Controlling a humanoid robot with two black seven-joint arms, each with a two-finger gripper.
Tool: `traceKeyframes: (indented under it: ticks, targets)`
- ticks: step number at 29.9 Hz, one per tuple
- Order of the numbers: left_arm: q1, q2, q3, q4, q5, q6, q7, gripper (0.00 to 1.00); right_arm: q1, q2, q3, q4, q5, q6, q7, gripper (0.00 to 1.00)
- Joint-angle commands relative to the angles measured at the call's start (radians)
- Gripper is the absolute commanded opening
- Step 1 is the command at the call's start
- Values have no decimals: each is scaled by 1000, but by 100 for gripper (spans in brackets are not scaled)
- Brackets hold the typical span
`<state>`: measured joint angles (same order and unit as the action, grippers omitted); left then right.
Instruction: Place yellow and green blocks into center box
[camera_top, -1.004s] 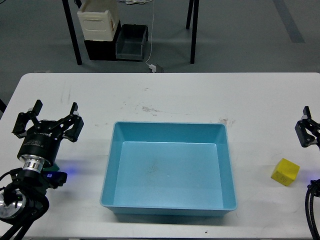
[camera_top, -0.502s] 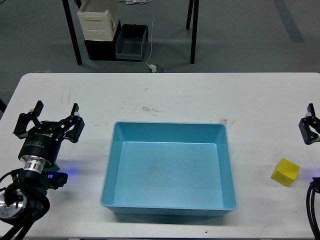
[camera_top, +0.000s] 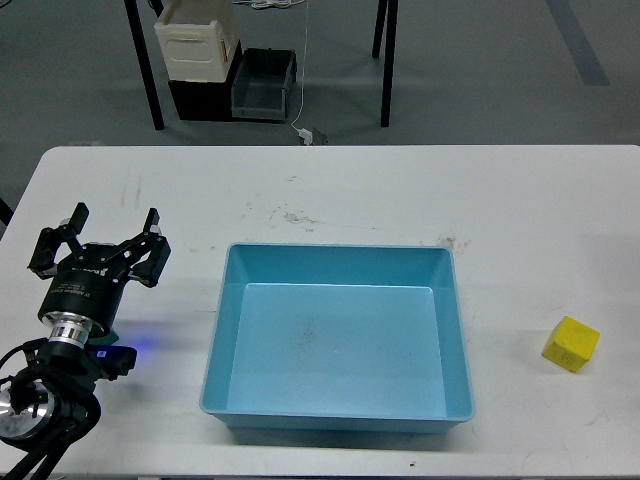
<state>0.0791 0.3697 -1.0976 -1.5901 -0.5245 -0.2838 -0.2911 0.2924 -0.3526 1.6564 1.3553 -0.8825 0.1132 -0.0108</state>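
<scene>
A yellow block (camera_top: 571, 344) lies on the white table (camera_top: 400, 200), right of the box and near the right edge. The blue box (camera_top: 340, 249) stands in the middle of the table and holds nothing. My left gripper (camera_top: 97, 243) is open and empty above the table's left side, left of the box. A green block shows partly; the rest of it is hidden behind my left arm. My right gripper is out of view.
A blue light glows on the table under my left arm (camera_top: 138, 346). Beyond the table's far edge, a beige container (camera_top: 197, 40) and dark crates (camera_top: 264, 85) stand on the floor between black table legs (camera_top: 385, 60).
My right gripper has moved off to the right and left the view. My left gripper has sunk slightly. The yellow block and the box have not moved.
</scene>
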Motion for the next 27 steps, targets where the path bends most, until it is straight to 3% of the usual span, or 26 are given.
traceKeyframes:
  ticks: [1, 4, 7, 9, 13, 19, 27]
  targets:
    - [2, 0, -1, 2, 0, 0, 0, 100, 103, -156, -169, -38, -148, 49, 66, 100]
    - [2, 0, -2, 4, 0, 0, 0, 100, 187, -294, -332, -74, -234, 137, 193, 100]
    - [2, 0, -5, 6, 0, 0, 0, 100, 290, -385, -504, -133, -276, 186, 400, 100]
    - [2, 0, -7, 7, 0, 0, 0, 100, 358, -451, -626, -153, -297, 204, 499, 100]
    - [2, -2, -7, 9, 0, 0, 0, 100, 538, -604, -898, -150, -395, 244, 499, 100]
    - [2, -9, -7, 10, 0, 0, 0, 100, 804, -644, -1277, -134, -614, 272, 499, 100]
    - [2, -12, -8, 12, -2, 0, 0, 100, 896, -684, -1480, -12, -884, 275, 499, 100]
